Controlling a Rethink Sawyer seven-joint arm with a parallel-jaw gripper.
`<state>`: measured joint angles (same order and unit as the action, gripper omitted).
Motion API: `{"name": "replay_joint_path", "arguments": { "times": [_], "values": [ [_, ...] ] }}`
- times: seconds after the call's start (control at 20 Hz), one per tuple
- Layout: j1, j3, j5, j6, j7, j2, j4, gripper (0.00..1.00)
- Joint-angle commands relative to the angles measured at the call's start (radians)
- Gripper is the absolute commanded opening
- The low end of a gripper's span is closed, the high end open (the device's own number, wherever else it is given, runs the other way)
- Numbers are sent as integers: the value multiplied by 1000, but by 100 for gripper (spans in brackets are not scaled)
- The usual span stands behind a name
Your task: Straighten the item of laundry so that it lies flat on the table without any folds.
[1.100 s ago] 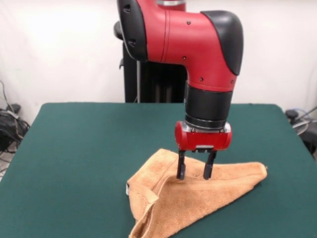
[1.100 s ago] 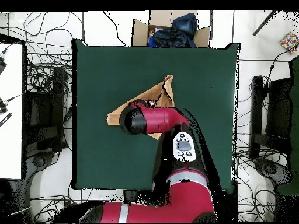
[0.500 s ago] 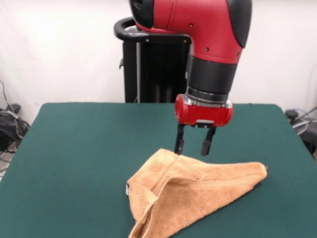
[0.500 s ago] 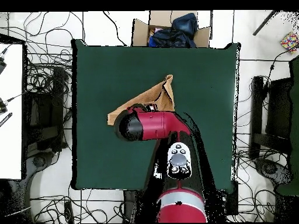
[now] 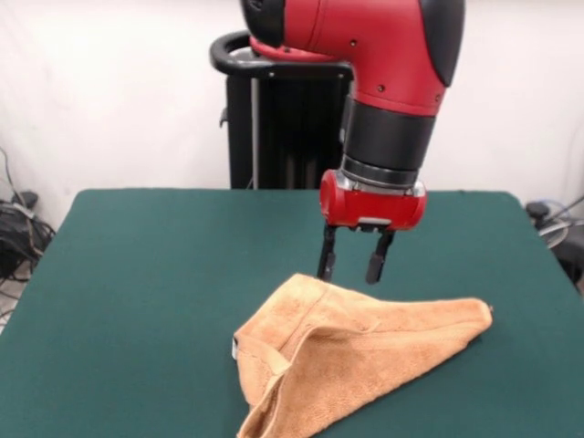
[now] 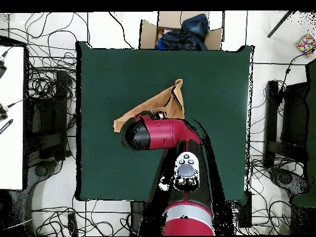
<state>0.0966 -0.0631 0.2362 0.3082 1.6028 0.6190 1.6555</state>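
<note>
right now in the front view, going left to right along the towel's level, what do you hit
bare green table → small white tag at the towel's left edge → folded orange towel → towel's right corner → bare table again. The open gripper hovers above, empty.

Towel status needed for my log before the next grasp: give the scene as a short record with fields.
towel: folded over into a rough triangle, not flat
tag: at the towel's left edge, front view
table: green top, towel near its front edge
gripper: open, empty, above the towel's far edge, not touching
task: not yet done
</note>
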Motion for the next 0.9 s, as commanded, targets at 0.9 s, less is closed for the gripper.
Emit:
{"name": "replay_joint_path", "arguments": {
  "times": [0.9],
  "values": [
    [-110,-108,-109,-101,256,-215,-80,100]
  ]
}}
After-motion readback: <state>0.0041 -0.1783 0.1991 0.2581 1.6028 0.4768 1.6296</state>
